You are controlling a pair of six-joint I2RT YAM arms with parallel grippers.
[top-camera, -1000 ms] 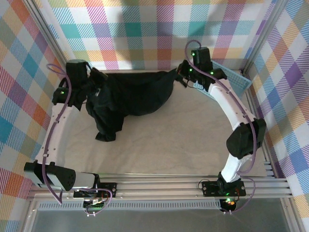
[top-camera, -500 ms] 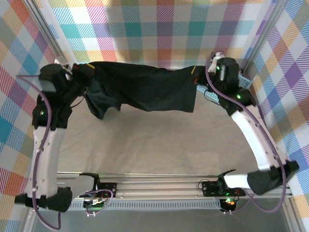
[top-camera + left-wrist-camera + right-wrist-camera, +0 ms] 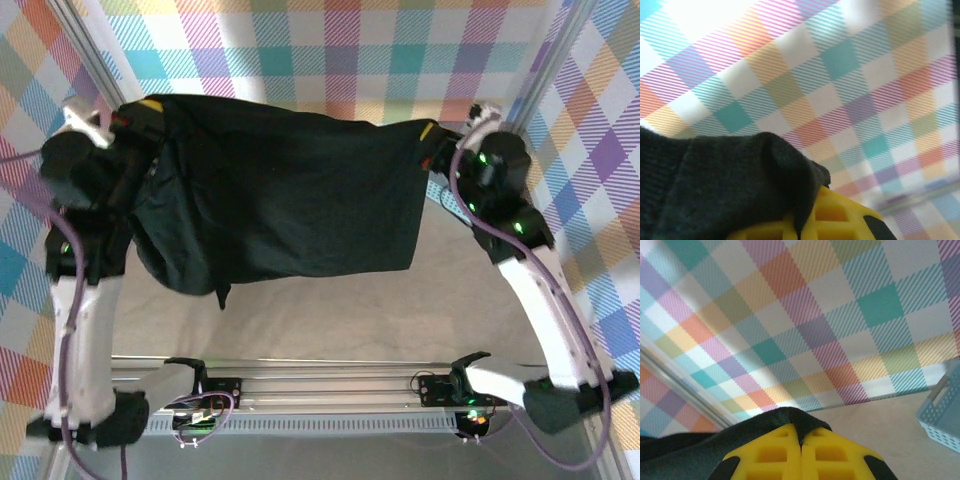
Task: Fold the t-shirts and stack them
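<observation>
**Black t-shirt held aloft between two raised arms**

In the top view, both arms reach up and outward. The left arm (image 3: 85,300) climbs steeply from its base at the near left corner, and its wrist bends inward near the top of the plaid wall (image 3: 330,60). The right arm (image 3: 540,290) rises from the near right and leans toward the far right corner.

The left gripper (image 3: 143,112) and right gripper (image 3: 432,140) stand well apart, each clenched on an upper corner of the t-shirt (image 3: 280,190). The shirt hangs between them as a wide dark sheet over the far half of the table (image 3: 330,320). Its lower edge hangs free, and its left side is bunched, with one point of cloth drooping lowest.

In the right wrist view, the yellow fingers (image 3: 775,452) press together with the black fabric pinched over their tips. In the left wrist view, the cloth folds down into the seam between the yellow pads (image 3: 832,220).

A light blue mesh basket (image 3: 942,415) sits on the table at the far right, near the wall. A metal rail (image 3: 330,385) runs along the table's near edge between the arm bases.
</observation>
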